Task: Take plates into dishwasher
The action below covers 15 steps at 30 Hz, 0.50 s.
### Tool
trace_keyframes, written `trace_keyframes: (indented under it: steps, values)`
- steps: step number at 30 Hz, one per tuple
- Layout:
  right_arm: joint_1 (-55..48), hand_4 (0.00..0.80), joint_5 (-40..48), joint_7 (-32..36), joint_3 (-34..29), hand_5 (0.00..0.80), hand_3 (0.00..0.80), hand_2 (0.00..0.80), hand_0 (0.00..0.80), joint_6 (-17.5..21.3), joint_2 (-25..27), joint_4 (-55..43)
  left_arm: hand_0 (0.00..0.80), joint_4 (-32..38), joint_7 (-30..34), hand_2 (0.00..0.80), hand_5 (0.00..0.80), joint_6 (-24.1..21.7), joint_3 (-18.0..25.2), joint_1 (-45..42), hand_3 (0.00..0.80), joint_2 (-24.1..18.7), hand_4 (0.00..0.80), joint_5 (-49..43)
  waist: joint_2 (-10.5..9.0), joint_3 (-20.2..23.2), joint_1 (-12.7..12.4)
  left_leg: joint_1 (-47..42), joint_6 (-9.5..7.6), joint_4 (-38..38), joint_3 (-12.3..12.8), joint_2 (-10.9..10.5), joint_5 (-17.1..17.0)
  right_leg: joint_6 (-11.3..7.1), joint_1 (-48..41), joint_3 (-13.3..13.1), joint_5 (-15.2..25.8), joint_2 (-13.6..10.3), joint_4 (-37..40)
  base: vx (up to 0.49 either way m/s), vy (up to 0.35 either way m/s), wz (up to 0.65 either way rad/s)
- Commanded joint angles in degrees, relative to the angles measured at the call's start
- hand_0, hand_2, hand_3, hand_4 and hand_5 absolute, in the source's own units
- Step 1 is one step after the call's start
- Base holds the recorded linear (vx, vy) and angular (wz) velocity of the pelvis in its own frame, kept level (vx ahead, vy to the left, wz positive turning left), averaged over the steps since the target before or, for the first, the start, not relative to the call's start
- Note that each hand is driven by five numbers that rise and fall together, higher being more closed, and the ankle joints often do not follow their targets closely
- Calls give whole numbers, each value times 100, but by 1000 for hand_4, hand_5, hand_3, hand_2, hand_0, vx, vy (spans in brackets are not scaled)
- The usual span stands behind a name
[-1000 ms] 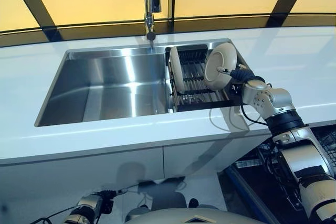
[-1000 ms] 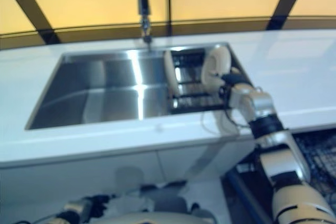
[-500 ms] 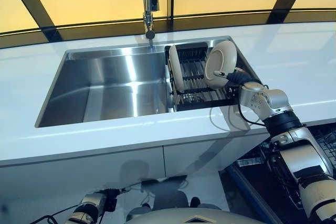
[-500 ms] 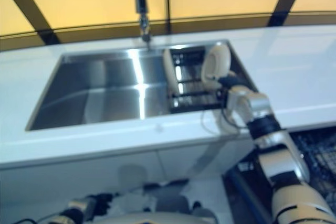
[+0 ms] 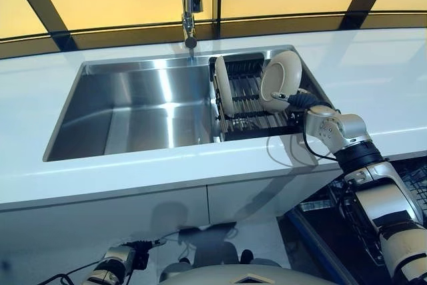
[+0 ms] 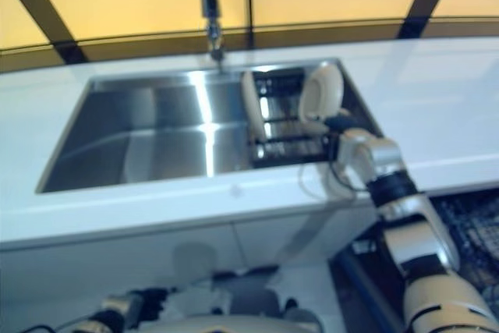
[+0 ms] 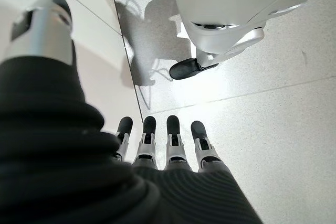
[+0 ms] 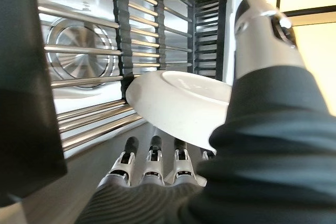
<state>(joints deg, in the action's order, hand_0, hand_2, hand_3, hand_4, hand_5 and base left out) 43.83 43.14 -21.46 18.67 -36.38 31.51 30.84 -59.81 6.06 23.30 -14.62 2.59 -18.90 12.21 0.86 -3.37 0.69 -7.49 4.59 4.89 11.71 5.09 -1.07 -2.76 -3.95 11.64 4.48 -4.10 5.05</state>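
Note:
Two white plates stand in a black dish rack point(image 5: 253, 108) at the right end of the steel sink point(image 5: 143, 108). One plate point(image 5: 223, 88) stands edge-on at the rack's left. The other plate point(image 5: 281, 79) leans with its underside up at the rack's right. My right hand point(image 5: 301, 98) reaches in from the right at this plate's lower rim. In the right wrist view the plate point(image 8: 178, 103) lies between my straight fingers point(image 8: 152, 158) and my thumb point(image 8: 262, 40). My left hand point(image 7: 168, 150) hangs low over the floor, fingers straight and empty.
A faucet point(image 5: 190, 5) stands behind the sink. A white counter point(image 5: 373, 78) runs around the sink. The open dishwasher with its dark rack point(image 5: 413, 185) is at the lower right, under the counter.
My right hand has edged a little closer along the leaning plate's rim. The plate stays in the rack. The head view has shifted slightly.

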Motion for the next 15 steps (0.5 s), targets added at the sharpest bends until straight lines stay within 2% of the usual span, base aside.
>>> trace_keyframes:
  steps: [1,15]
  values:
    - [520,0,-261,96,-35,0,0,0,0,118,208,492,0,-420,-154,0,0,25,-381,529,0,-101,0,172,-104,125,-33,185,-132,-212,65,-52,186,-316,-151,-58,-619,-198,-467,33,-18,0]
    - [1133,0,-479,548,-83,0,0,0,0,88,657,1537,0,-587,-228,0,0,51,-465,526,0,-103,0,284,-107,155,-207,190,-91,-257,-53,-29,202,-296,-251,92,-682,-238,-506,54,-20,2]
